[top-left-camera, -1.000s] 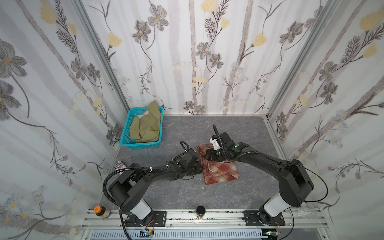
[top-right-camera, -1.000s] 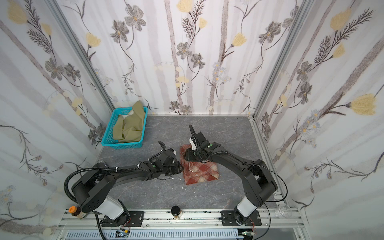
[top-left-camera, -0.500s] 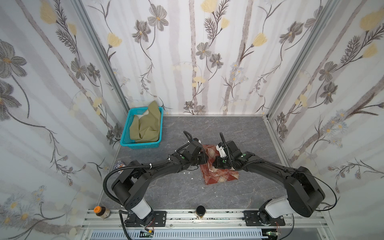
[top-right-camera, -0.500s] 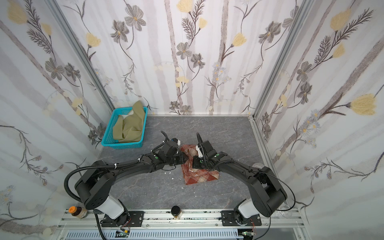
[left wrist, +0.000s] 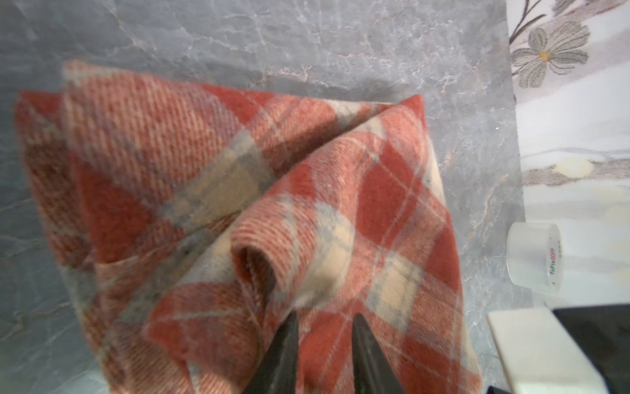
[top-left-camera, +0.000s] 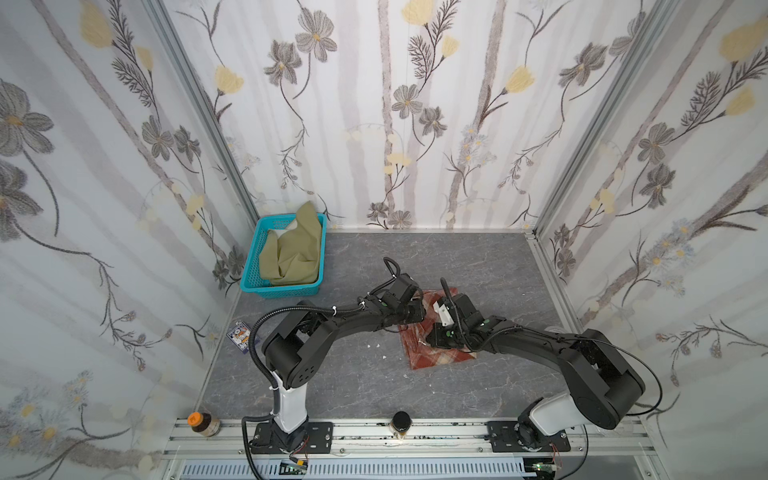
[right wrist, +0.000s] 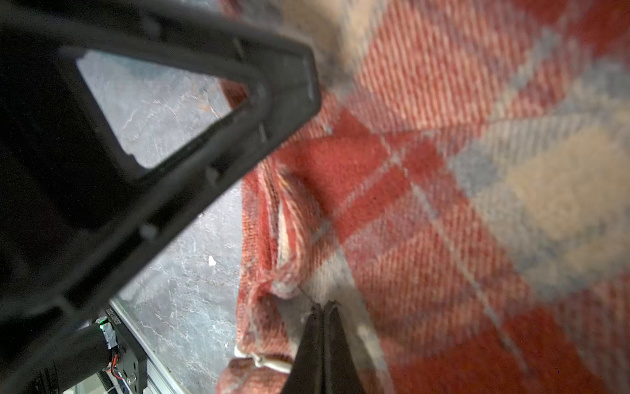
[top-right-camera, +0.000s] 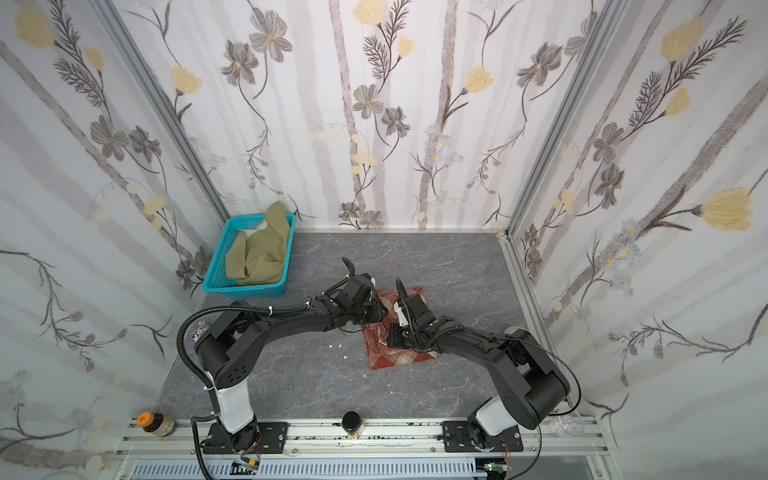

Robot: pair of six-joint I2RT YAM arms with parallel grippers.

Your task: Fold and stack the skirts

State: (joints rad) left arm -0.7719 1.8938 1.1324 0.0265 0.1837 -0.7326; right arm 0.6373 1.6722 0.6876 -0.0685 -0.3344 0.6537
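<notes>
Red/cream plaid skirt (top-left-camera: 436,359), olive skirt (top-left-camera: 295,253), turq. basket (top-left-camera: 278,291).

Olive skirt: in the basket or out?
In: the plain olive-green cloth skirt lies crumpled inside the turquoise plastic mesh basket.

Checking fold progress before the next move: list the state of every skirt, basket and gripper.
plaid skirt: on the table, folded in layers, one fold pinched up.
turquoise mesh basket: upright, cloth inside.
olive-green skirt: crumpled in that basket, unfolded.
left gripper: open over the plaid skirt.
right gripper: shut, tips at the plaid skirt's edge.
</notes>
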